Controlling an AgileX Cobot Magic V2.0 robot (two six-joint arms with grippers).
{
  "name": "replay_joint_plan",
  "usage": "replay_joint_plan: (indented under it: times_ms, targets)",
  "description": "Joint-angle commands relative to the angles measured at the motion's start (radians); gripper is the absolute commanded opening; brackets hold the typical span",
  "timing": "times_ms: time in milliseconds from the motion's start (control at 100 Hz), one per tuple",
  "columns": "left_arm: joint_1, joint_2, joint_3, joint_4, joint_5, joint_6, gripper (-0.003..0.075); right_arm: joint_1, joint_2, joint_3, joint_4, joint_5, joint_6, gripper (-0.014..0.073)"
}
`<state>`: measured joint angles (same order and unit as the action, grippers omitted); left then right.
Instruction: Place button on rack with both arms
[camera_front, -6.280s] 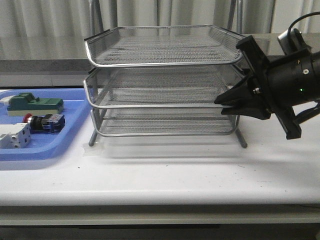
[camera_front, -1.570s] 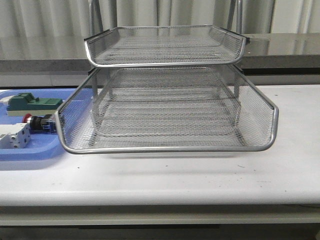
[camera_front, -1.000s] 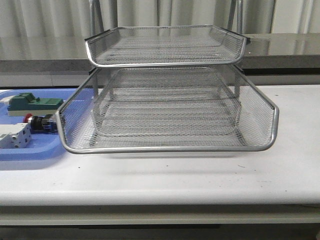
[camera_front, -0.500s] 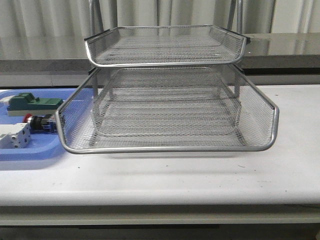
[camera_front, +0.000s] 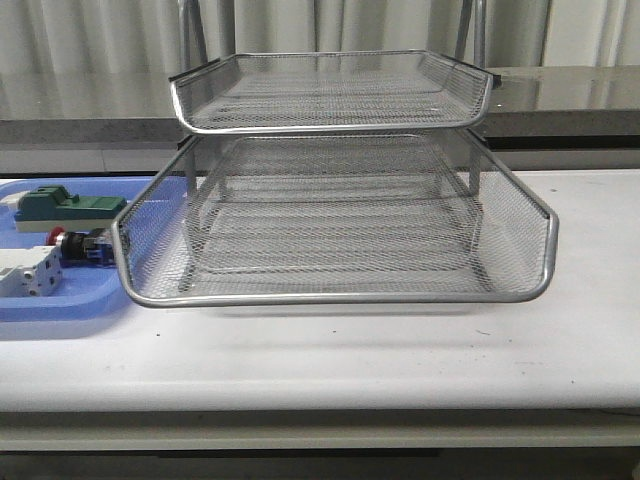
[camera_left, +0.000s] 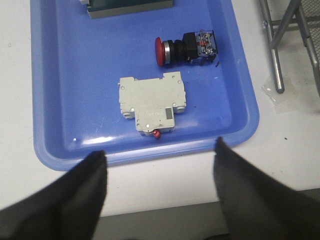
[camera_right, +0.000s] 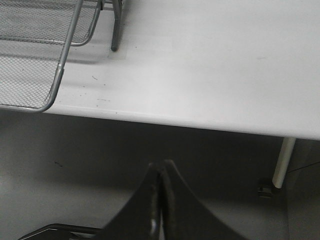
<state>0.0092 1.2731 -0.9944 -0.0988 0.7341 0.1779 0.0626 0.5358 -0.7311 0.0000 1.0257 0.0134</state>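
The button (camera_left: 185, 47), with red head, black body and blue rear block, lies on its side in the blue tray (camera_left: 55, 100); in the front view it shows partly behind the mesh (camera_front: 80, 245). The silver wire-mesh rack (camera_front: 330, 130) stands mid-table with its middle tier (camera_front: 335, 297) pulled out forward. My left gripper (camera_left: 160, 150) is open and empty, above the tray's near edge, apart from the button. My right gripper (camera_right: 161, 165) is shut and empty, off the table's front edge, right of the rack's pulled-out corner (camera_right: 47, 100). Neither arm shows in the front view.
In the blue tray (camera_front: 90, 300) a white terminal block (camera_left: 152, 100) lies just nearer than the button, and a green block (camera_front: 65, 205) lies farther back. A rack leg (camera_left: 275, 60) stands right beside the tray. A table leg (camera_right: 284, 160) shows below the edge.
The right arm that held the rack's middle tier has left the front view, and that tier now stands pulled out forward. Over the last second nothing visibly moves.
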Motion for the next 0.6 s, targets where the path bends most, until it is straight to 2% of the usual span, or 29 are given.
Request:
replay_joint_plan:
  times_ms: [0,450,590]
  targets:
    - [0.001,-0.016,-0.036,-0.018,-0.041,0.005,0.0627,0.000,0.002,-0.034,-0.006,-0.054,-0.003,-0.0071]
    - [0.001,-0.004,-0.062,-0.067,-0.114,0.027,0.0599,0.000,0.002,-0.034,-0.006,-0.054,-0.003,-0.0071]
    - [0.001,0.078,-0.201,-0.067,0.012,0.094,0.0599,0.000,0.002,-0.034,-0.006,-0.054,-0.003,-0.0071]
